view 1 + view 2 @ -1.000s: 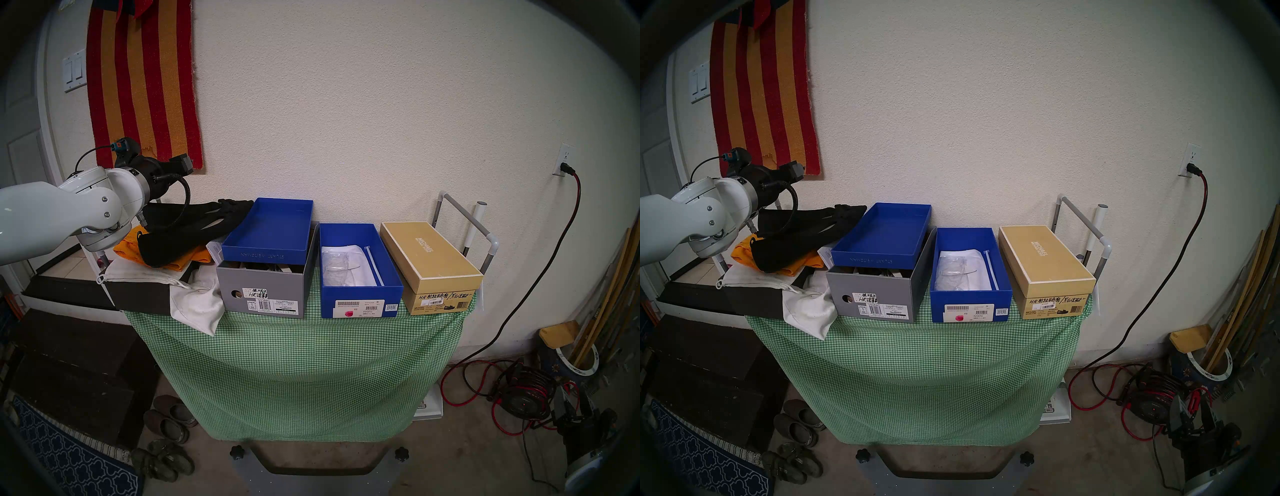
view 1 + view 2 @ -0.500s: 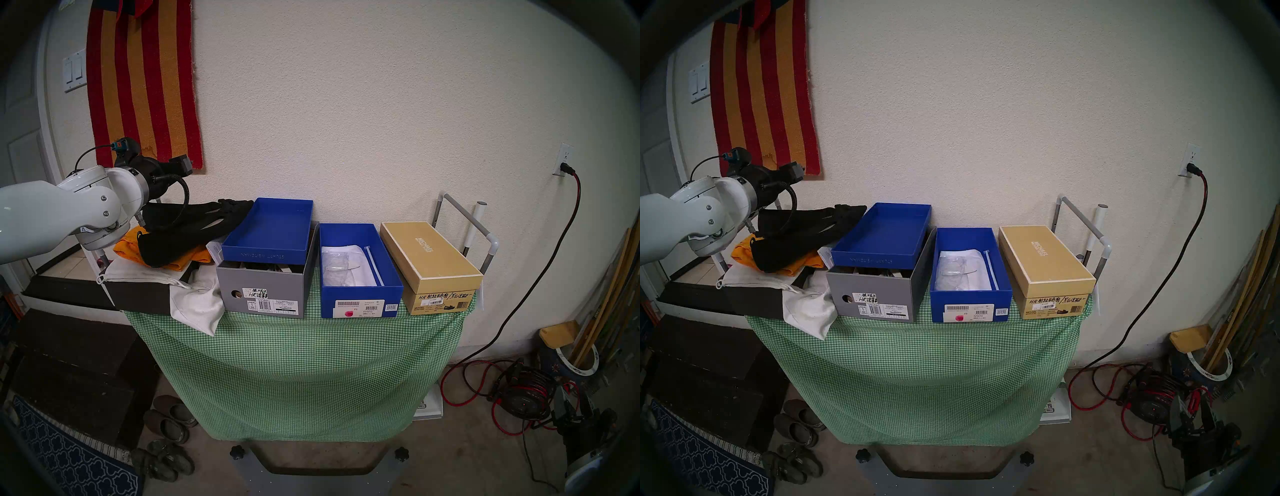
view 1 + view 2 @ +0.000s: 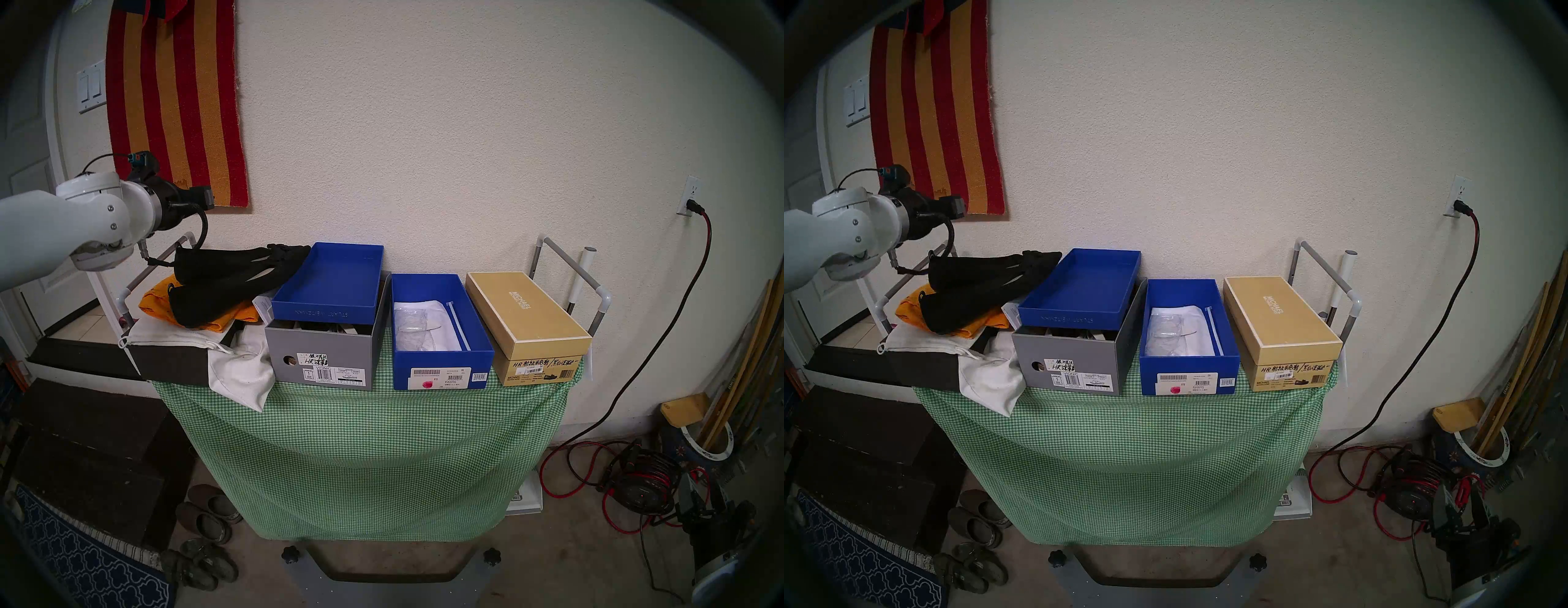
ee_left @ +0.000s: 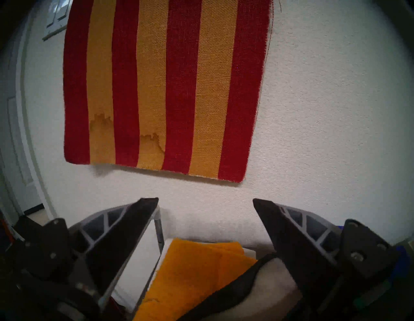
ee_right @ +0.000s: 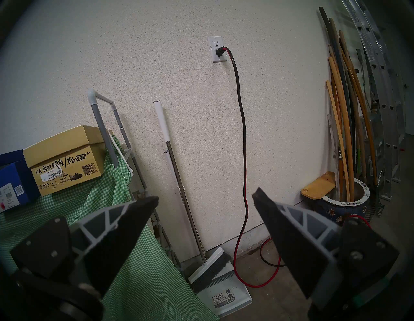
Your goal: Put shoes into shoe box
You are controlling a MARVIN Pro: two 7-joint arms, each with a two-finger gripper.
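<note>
The royal-blue shoe box [image 3: 442, 339] stands open in the middle of the table, its barcode label facing me; inside lie white paper and clear plastic. It also shows in the head right view [image 3: 1189, 344] and at the right wrist view's left edge [image 5: 11, 179]. The black flats are hidden; two black fabric bags [image 3: 220, 284] lie on an orange cloth [image 4: 190, 275] at the table's left. My left gripper [image 4: 205, 201] is open and empty, above that cloth, facing the wall. My right gripper [image 5: 205, 197] is open and empty, low beside the table's right end.
A grey VIONIC box [image 3: 322, 356] carries an upturned blue lid [image 3: 329, 280]. A gold MICHAEL box [image 3: 526, 314] stands right of the blue box. A white cloth bag [image 3: 237, 369] hangs over the table's left. Worn slip-ons [image 3: 208, 513] lie on the floor. A broom [image 5: 179, 179] leans on the wall.
My left arm has risen and drawn back to the left, away from the black bags. Nothing on the table has moved.
</note>
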